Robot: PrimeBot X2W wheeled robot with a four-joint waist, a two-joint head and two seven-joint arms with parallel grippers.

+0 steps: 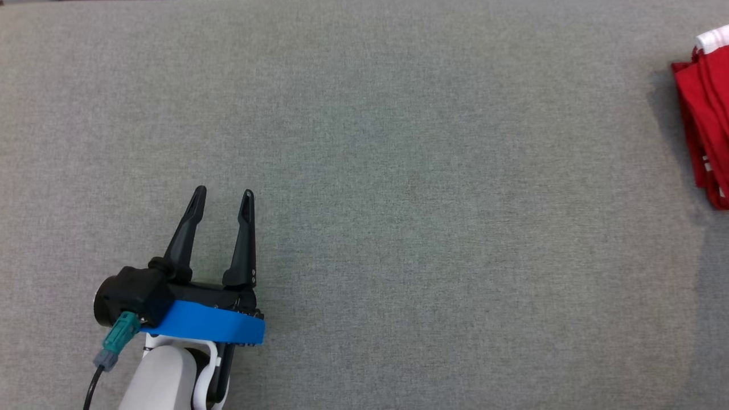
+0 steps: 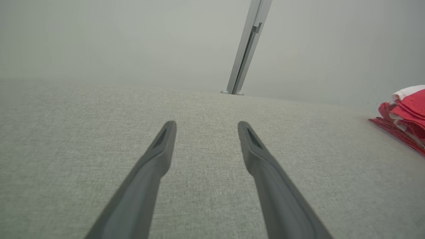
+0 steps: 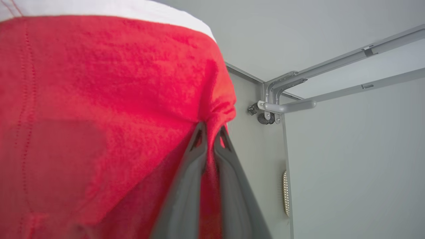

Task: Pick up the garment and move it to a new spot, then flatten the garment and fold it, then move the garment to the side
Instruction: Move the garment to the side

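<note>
Left hand (image 1: 223, 193) over grey cloth surface (image 1: 398, 199)

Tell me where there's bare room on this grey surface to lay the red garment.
The widest bare stretch of the grey surface runs from the open left tool across to the red garment at the right edge. Beyond the left tool's tips is bare too. Crowding is at that right edge, where the right tool pinches the cloth.

No readable text, labels, numbers, signs

Left end effector (image 1: 224, 193) agape, right (image 3: 211, 130) clenched.
</note>
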